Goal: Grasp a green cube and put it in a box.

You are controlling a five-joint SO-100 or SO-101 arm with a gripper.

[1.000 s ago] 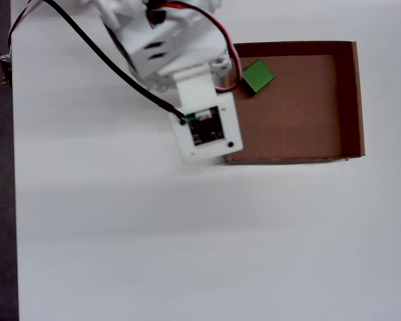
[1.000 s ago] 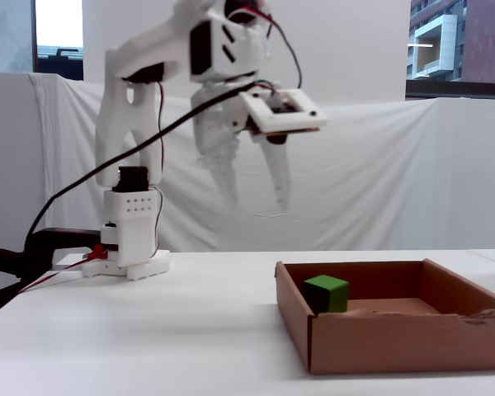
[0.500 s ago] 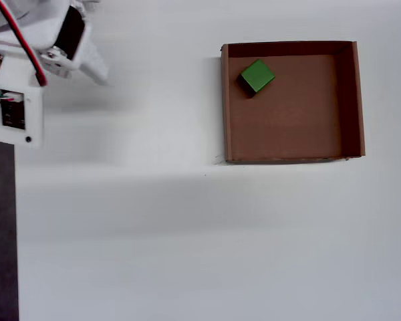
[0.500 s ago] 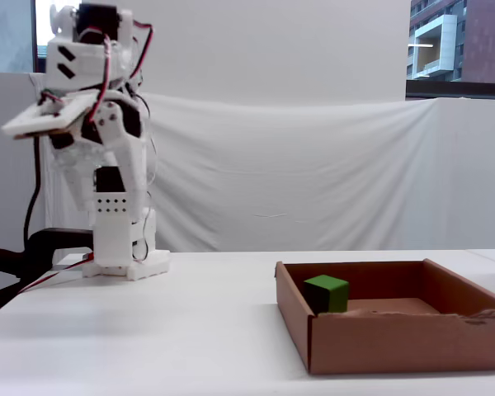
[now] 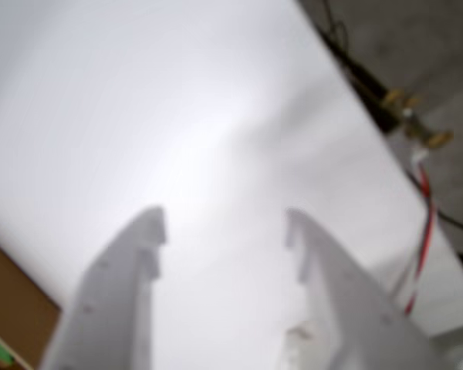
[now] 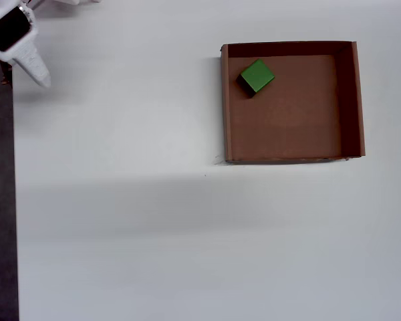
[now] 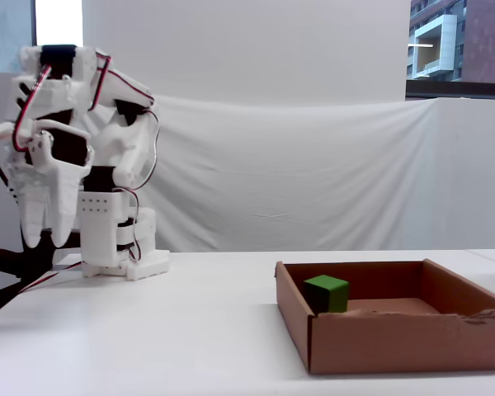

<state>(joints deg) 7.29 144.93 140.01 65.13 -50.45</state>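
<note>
The green cube lies inside the box, in its far left corner as the overhead view shows it. In the fixed view the cube sits behind the box's front wall. My gripper is open and empty, with the jaws wide apart over bare white table. It hangs raised near the arm's base, far left of the box, and sits at the top left corner of the overhead view. A brown box corner with a green sliver shows at the wrist view's lower left.
The arm's white base stands on the table's left side. Red and black cables run along the table edge in the wrist view. A dark floor strip borders the table on the overhead view's left. White cloth hangs behind.
</note>
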